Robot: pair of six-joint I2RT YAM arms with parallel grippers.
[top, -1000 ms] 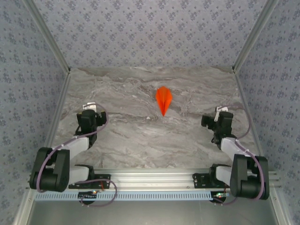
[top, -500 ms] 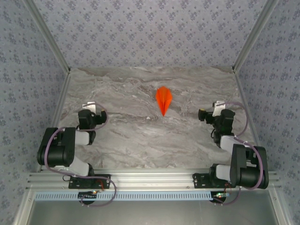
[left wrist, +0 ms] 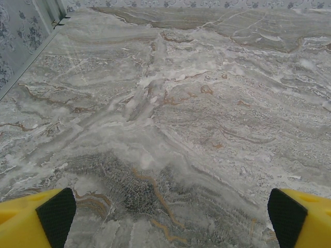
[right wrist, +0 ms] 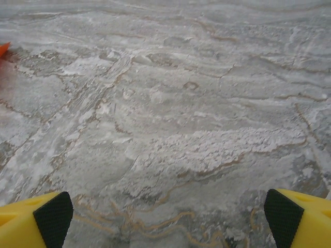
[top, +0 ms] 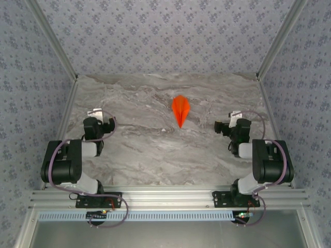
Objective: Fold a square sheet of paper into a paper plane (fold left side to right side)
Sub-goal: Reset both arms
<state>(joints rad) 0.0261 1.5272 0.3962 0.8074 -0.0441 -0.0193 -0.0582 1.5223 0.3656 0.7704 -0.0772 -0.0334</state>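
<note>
a: ok, status?
b: paper plane (top: 180, 109) lies flat midway up the bench (top: 145, 150), looks finished. my left hand (left wrist: 171, 212) and right hand (right wrist: 169, 214) are both spread, empty, well apart from it. i'd park slow, no sweep near the paper plane.

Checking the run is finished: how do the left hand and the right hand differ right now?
The right hand sits nearer the plane than the left hand. The right wrist view catches an orange edge of the plane at its left; the left wrist view has wall there instead. Both hands are open and empty over the table.
</note>
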